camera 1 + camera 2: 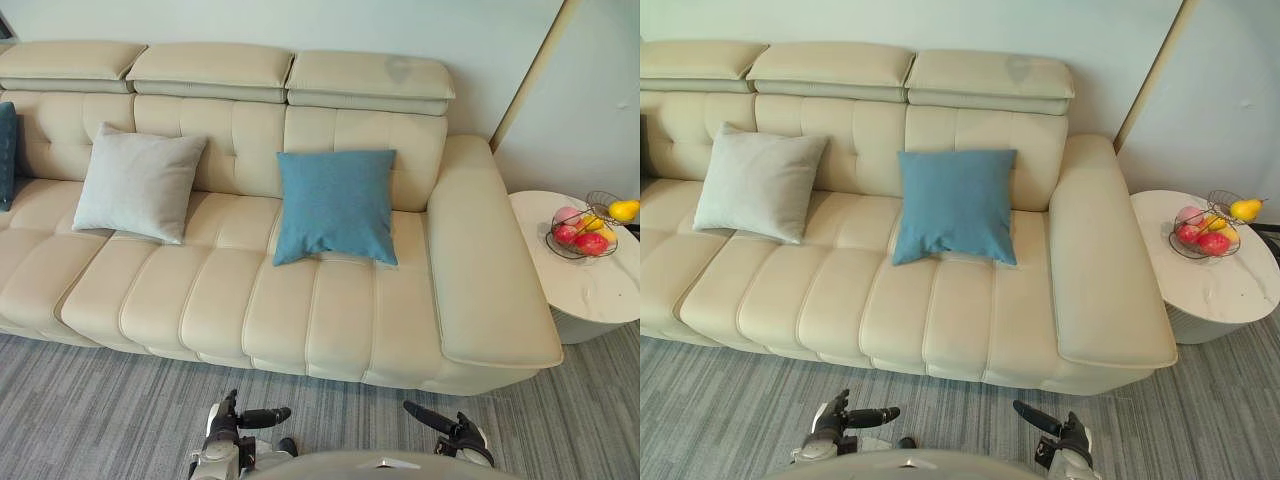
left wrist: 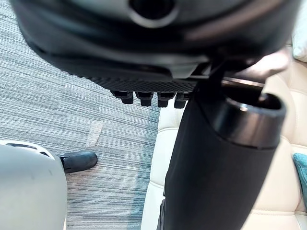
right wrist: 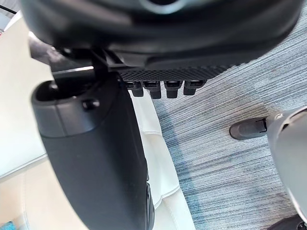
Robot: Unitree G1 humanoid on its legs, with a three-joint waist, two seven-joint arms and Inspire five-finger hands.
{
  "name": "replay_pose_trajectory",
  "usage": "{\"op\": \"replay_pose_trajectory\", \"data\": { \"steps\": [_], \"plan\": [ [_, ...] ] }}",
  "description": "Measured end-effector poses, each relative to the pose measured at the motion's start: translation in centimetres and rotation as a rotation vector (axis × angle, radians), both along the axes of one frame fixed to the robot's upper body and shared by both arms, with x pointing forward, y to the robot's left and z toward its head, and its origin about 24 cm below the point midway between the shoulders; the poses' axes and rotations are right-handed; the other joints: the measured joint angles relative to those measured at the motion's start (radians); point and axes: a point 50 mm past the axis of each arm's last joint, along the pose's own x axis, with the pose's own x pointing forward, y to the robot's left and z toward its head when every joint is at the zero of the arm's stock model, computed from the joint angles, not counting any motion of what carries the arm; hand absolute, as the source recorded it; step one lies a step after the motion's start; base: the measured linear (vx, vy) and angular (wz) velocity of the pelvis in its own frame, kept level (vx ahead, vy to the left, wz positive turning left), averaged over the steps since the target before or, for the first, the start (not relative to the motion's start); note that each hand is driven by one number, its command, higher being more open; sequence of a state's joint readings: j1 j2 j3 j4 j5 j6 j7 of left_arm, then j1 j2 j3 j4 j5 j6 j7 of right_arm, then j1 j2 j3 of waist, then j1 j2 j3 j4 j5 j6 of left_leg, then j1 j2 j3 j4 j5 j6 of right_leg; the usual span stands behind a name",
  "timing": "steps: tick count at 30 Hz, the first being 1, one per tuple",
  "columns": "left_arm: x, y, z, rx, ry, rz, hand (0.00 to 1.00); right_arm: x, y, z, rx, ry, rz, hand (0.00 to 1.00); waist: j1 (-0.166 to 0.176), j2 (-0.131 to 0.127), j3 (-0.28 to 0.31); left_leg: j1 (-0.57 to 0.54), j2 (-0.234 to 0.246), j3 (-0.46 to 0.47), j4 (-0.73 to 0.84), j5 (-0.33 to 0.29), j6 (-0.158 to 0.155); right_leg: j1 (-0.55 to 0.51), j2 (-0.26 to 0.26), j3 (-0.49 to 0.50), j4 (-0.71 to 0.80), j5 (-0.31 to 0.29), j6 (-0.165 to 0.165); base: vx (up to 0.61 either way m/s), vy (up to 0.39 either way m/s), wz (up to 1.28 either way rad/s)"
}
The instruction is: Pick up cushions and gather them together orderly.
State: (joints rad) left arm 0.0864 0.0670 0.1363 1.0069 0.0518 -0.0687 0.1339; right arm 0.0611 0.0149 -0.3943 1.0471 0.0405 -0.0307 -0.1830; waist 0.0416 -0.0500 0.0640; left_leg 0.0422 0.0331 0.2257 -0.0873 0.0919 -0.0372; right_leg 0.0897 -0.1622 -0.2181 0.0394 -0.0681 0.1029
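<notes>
Three cushions rest against the back of a cream sofa (image 1: 300, 310). A light grey cushion (image 1: 138, 183) leans left of centre. About a cushion's width to its right stands a blue cushion (image 1: 335, 205). A dark teal cushion (image 1: 6, 155) peeks in at the far left edge. My left hand (image 1: 240, 420) and right hand (image 1: 445, 428) hang low over the carpet in front of the sofa, well short of the seat. In the wrist views the left hand (image 2: 144, 43) and the right hand (image 3: 168, 38) both have straight fingers, thumbs out, and hold nothing.
A round white side table (image 1: 590, 290) stands by the sofa's right armrest and carries a wire basket of fruit (image 1: 582, 232). Grey striped carpet (image 1: 100, 410) lies between me and the sofa. A wall runs behind the sofa.
</notes>
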Motion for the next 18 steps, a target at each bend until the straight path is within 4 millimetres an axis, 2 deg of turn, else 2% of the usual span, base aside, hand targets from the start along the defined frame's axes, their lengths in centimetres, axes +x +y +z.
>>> {"op": "replay_pose_trajectory", "data": {
  "steps": [1, 12, 18],
  "plan": [
    [-0.2, 0.7, -0.2, 0.006, 0.026, 0.015, 1.00, 0.2, -0.5, -0.1, 0.005, 0.017, -0.008, 1.00, -0.019, 0.015, 0.020, 0.044, -0.004, -0.014, -0.001, -0.038, -0.017, 0.067, 0.006, 0.020, -0.058, 0.003, -0.019, 0.01, -0.003, -0.07],
    [-0.3, 0.8, -0.2, 0.002, 0.026, 0.034, 1.00, -0.1, -0.5, -0.2, 0.006, 0.025, -0.008, 1.00, -0.019, 0.016, 0.024, 0.053, -0.003, -0.010, -0.001, -0.038, -0.017, 0.075, 0.006, 0.023, -0.055, 0.004, -0.019, 0.00, 0.000, 0.00],
    [-0.4, 0.6, -0.3, -0.025, 0.023, 0.096, 1.00, -1.0, -0.3, -0.4, 0.018, 0.062, -0.001, 1.00, -0.021, 0.029, 0.054, 0.097, 0.007, 0.030, -0.006, -0.041, -0.021, 0.094, 0.009, 0.047, -0.037, 0.004, -0.019, -0.05, -0.006, -0.17]
  ]
}}
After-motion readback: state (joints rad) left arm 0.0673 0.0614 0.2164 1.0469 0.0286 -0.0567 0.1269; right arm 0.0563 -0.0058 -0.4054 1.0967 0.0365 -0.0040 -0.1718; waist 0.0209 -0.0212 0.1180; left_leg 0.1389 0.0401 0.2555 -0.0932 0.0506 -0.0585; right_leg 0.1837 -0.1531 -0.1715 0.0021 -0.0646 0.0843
